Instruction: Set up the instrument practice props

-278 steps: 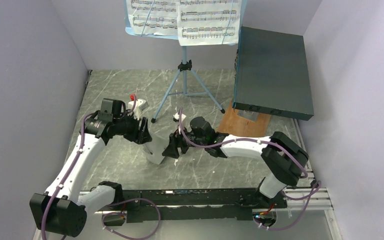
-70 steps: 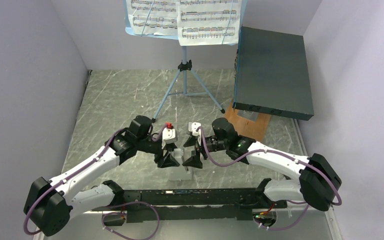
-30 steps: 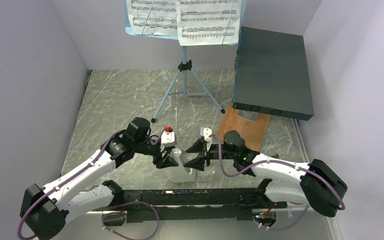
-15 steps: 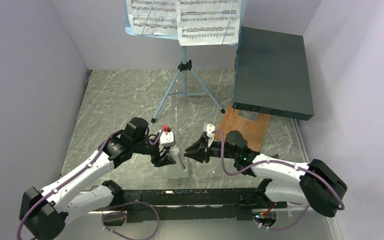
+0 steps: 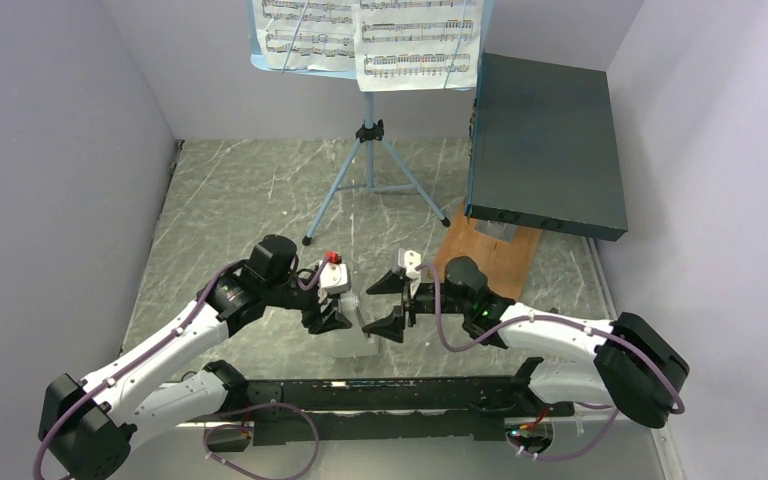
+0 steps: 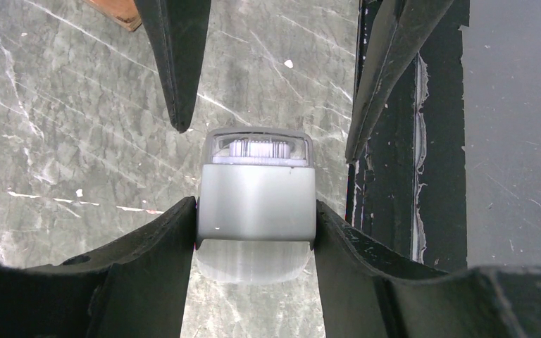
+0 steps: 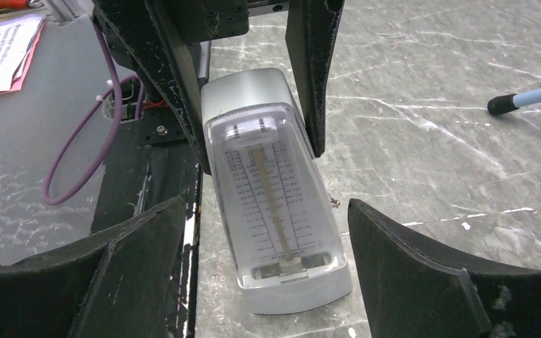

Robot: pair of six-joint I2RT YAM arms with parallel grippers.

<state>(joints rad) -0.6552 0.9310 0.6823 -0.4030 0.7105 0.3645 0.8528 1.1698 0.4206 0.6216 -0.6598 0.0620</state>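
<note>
We see the left claw (image 6: 256, 215) clamped on both sides of the metronome (image 7: 275, 211), which is held up above the surface (image 5: 250, 190), between the two claws. The right claw (image 5: 367, 309) faces it with jaws spread wide (a plain gap shows on either side). The music stand (image 5: 368, 150) stands at the far side, carrying the sheet-music pages (image 5: 370, 35).

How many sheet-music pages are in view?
3. Left page and right page sit side by side on the music stand, tops cropped; a third page lies flat at the right wrist view's top-left corner. More may hide underneath.
</note>
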